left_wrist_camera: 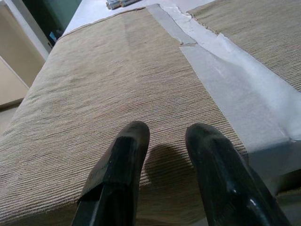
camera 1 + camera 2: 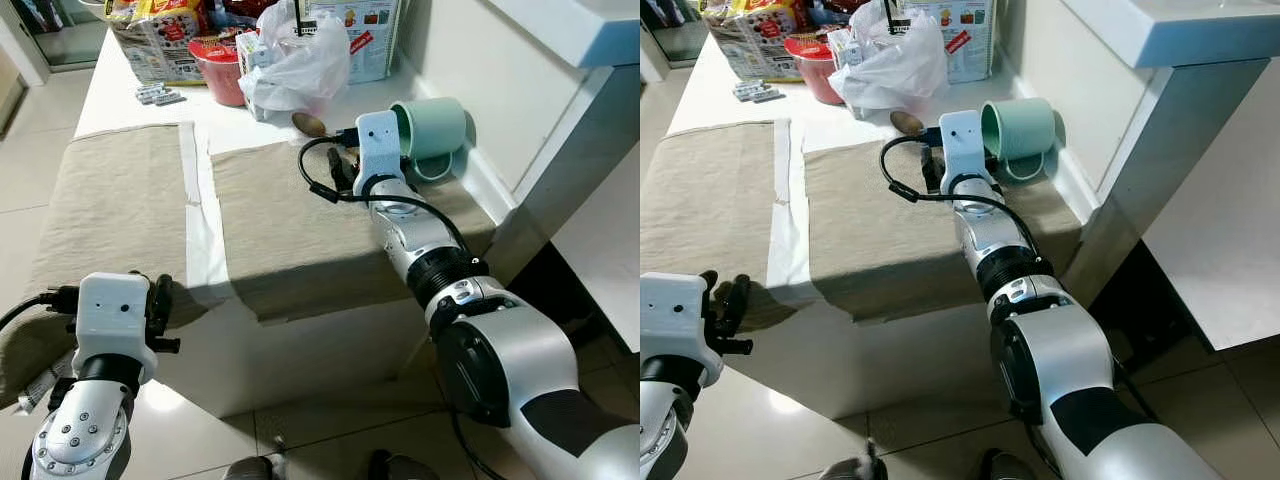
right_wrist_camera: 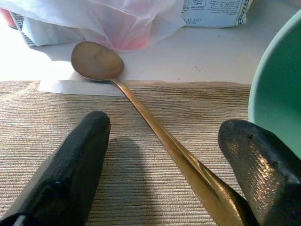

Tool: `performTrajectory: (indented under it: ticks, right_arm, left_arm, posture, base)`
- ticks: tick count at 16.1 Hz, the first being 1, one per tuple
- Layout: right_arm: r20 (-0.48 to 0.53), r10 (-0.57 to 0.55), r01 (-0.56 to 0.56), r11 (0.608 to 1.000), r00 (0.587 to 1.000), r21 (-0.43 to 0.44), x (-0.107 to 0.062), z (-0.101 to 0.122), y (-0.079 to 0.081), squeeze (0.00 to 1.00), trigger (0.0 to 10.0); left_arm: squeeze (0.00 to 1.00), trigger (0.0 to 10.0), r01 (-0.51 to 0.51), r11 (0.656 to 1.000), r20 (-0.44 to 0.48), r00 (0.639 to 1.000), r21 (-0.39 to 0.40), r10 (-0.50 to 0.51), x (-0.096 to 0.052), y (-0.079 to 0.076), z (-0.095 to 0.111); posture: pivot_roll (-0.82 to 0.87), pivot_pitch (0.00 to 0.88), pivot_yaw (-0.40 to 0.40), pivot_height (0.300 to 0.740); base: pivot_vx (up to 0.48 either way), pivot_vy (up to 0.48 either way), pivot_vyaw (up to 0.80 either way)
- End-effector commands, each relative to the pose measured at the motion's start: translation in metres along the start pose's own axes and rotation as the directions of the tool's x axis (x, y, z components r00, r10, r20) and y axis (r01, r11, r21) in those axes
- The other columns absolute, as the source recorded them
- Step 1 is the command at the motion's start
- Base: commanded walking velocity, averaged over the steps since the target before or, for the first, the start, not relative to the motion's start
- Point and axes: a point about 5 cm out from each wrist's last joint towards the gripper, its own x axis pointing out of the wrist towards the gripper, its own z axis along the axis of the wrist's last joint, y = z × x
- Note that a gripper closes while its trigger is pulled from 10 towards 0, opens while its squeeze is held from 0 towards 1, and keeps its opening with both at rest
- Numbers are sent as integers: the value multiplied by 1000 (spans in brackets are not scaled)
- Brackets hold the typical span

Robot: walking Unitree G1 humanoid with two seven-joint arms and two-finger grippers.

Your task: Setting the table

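**Two placemats down, our right gripper over the spoon**

Two beige placemats lie side by side on the white table: the left placemat and the right placemat, with a bare strip of table between them. Our right gripper reaches to the far edge of the right placemat, its fingers spread wide on either side of the spoon. Neither finger touches the spoon. The spoon's long axis runs near to far; its handle points back toward us between the fingers and its bowl points away, lying just past the placemat's far edge on the bare table. Just right of the spoon, a green mug lies on its side. Beyond the spoon sit a white plastic bag, a red bowl and food packets. Our left gripper hovers over the near end of the left placemat, fingers parted and holding nothing.
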Motion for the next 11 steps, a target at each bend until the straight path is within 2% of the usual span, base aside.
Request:
performTrajectory:
  ticks: [1,5,8,11]
  right_arm:
    - [-410,54,-48,999,910,23,-29,-108,14,0,0]
    - [-466,97,-81,995,880,54,-36,-121,21,0,0]
    - [-494,100,-95,995,864,34,-42,-132,23,0,0]
    - [-537,135,-133,990,833,42,-51,-146,33,0,0]
  left_arm:
    - [0,10000,2,1000,-7,1000,7,-2,-2,1,3]
    - [0,10000,-4,1000,-40,999,18,5,6,2,7]
    - [0,10000,6,1000,-46,999,16,-5,10,0,7]
    - [0,10000,12,1000,-49,999,6,-12,17,-2,9]
  posture:
    - [268,261,58,740]
    - [252,258,50,740]
    - [237,249,50,740]
    - [215,237,39,740]
  base:
    - [0,0,0]
    - [0,0,0]
    - [0,0,0]
    - [0,0,0]
